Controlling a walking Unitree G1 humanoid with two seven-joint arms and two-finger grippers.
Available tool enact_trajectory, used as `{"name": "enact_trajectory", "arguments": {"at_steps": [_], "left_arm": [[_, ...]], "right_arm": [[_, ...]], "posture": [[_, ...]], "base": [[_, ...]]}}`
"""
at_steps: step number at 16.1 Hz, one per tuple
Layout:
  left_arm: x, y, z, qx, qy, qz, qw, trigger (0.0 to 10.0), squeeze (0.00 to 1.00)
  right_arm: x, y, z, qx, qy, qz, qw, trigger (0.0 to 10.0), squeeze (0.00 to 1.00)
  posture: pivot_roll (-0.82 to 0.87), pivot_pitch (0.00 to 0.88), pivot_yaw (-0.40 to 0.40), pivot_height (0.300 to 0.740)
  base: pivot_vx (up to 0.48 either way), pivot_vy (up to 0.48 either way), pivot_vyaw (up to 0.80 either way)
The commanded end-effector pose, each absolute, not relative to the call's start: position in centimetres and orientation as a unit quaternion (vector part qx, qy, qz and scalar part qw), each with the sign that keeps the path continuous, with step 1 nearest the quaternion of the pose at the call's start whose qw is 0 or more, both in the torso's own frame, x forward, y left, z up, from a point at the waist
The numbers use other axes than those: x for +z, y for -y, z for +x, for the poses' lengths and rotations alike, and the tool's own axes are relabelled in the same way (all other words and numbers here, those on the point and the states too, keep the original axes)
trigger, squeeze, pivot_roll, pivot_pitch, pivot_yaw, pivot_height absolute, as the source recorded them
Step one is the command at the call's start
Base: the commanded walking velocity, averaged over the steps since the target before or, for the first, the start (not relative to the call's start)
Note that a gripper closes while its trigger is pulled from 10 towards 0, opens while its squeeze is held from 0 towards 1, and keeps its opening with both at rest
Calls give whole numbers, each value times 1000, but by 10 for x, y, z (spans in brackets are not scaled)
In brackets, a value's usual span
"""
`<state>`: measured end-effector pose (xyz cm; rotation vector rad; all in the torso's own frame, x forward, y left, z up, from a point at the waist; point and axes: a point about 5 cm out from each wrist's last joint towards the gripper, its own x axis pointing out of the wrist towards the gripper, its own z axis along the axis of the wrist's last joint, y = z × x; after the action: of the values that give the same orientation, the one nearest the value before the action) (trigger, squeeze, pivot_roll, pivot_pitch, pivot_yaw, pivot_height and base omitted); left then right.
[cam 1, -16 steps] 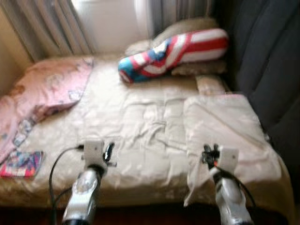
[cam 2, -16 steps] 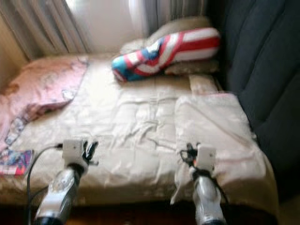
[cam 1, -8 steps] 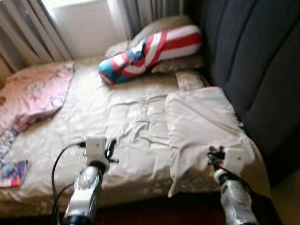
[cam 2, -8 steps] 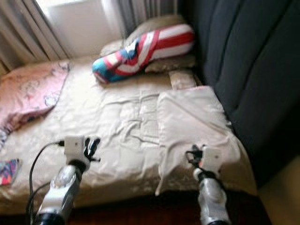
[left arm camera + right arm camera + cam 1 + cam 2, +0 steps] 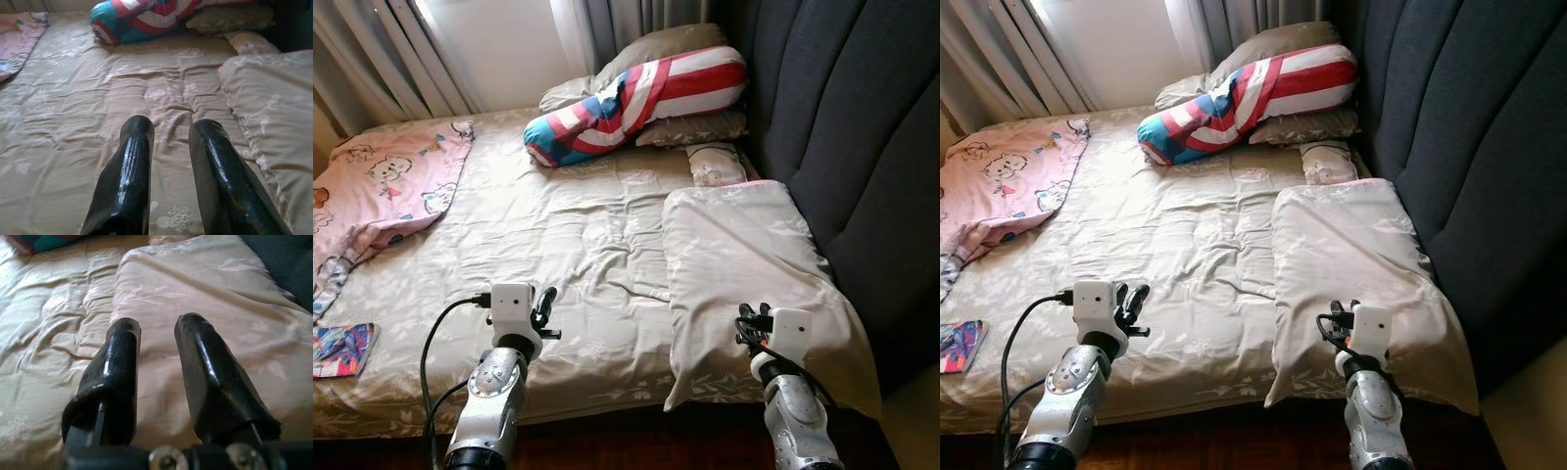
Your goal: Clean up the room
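1. Beige bedding covered the bed, with a striped pillow far against the dark headboard.
2. Left end effector hovered over the near sheet, fingers slightly parted, holding nothing.
3. Right end effector hung over the beige pillow, likewise empty.
4. Pink blanket lay far left; a book near left.

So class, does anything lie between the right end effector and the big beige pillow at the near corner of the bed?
Nothing visible does. The right end effector hangs open well above the beige pillow, with only air between its fingers and the pillowcase.
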<state>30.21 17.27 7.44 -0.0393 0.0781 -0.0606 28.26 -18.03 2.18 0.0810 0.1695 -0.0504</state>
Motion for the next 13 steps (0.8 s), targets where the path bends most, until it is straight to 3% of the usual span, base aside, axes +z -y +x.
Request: {"name": "enact_trajectory", "arguments": {"at_steps": [1, 13], "left_arm": [[71, -181, 299, -16, -47, -17, 999, 10000, 0], [69, -180, 301, -6, -48, -20, 999, 10000, 0]], "right_arm": [[22, 175, 285, -15, -85, 34, 996, 10000, 0], [23, 175, 285, -9, -86, 38, 996, 10000, 0]], "posture": [[-35, 44, 95, 740], [-38, 48, 83, 740]], "base": [[0, 0, 800], [0, 0, 800]]}}
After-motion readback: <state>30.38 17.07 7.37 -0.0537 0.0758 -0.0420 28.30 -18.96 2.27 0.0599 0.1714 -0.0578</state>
